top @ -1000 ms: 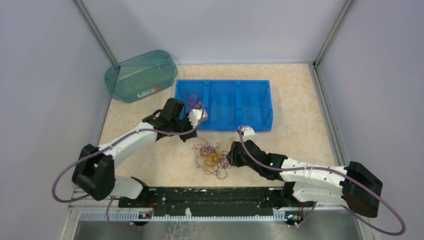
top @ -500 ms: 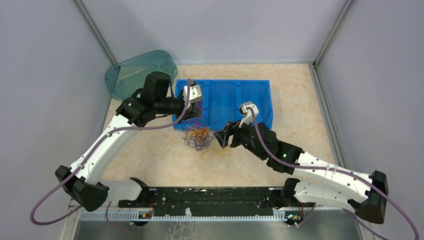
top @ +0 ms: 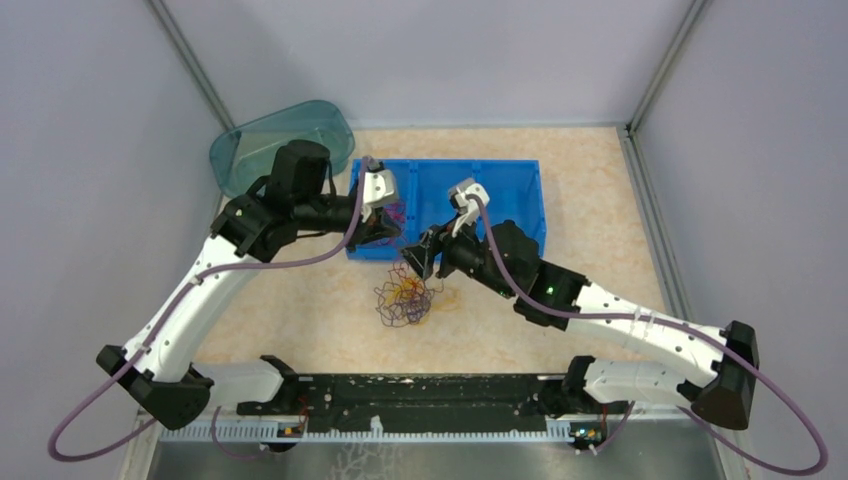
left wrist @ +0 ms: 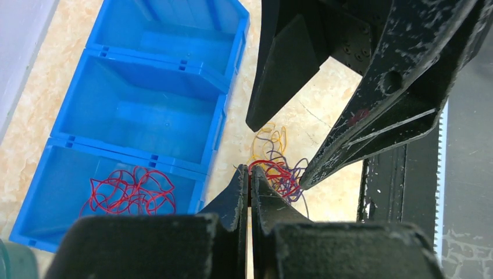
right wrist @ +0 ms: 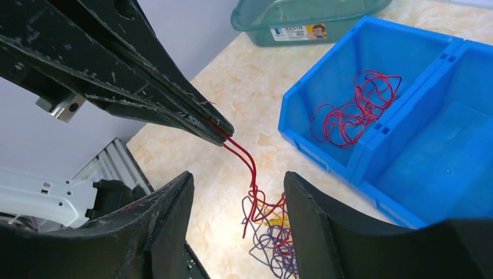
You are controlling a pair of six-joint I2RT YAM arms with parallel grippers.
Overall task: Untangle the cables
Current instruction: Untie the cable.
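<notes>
The tangled cables (top: pixel 405 298) are coloured red, dark purple and yellow-orange; a red bundle (left wrist: pixel 131 190) is seen in the blue bin (left wrist: pixel 139 110). The surface (top: pixel 590 200) is mottled beige, the far-left basin (top: pixel 250 150) translucent teal.

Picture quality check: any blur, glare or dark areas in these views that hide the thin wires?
Top external: evenly lit, no glare, but the tangle of wires is too small to tell strands apart. Left wrist: blue bin sharp, left gripper near the lens dark and soft. Right wrist: red wire crisp, right gripper dark, slightly blurred.
</notes>
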